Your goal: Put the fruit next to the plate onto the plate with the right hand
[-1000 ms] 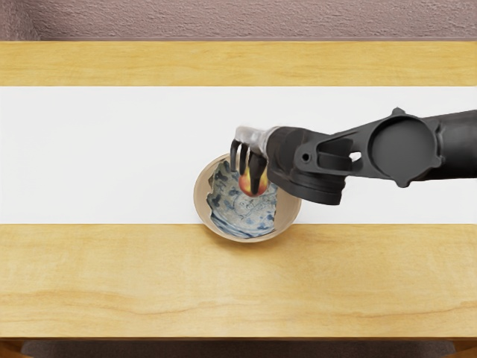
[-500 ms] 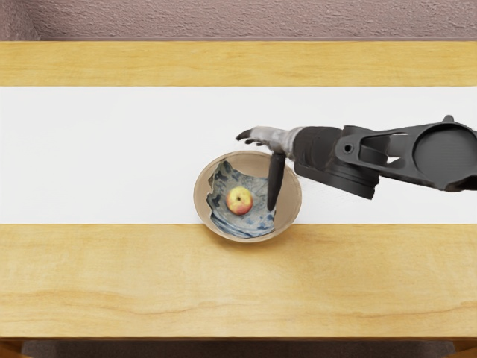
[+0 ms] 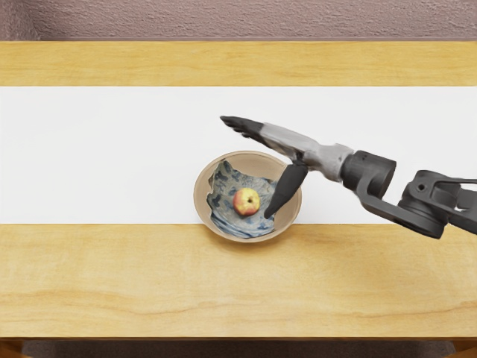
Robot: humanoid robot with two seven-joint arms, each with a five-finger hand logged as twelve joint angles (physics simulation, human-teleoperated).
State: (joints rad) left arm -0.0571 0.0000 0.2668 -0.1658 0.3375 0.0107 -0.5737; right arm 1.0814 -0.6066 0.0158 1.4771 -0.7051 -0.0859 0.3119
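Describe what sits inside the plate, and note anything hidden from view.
A red-yellow apple rests inside the plate, on its blue-patterned centre. The thumb of the open right hand crosses the plate's right side, covering a strip of pattern and rim there.

Obstacles, as we count them:
- the plate (image 3: 203,195), its raised rim ringing the fruit (image 3: 246,201) near its middle
- the right hand (image 3: 292,147), fingers spread, above the plate's far-right rim
- its thumb (image 3: 283,190), slanting down over the plate's right side, just beside the fruit
- its arm (image 3: 373,179), crossing the white runner (image 3: 97,149) to the right edge

Open passage, as we find it:
- left of the plate
- along the runner's far side
- across the near strip of the wooden table (image 3: 223,283)
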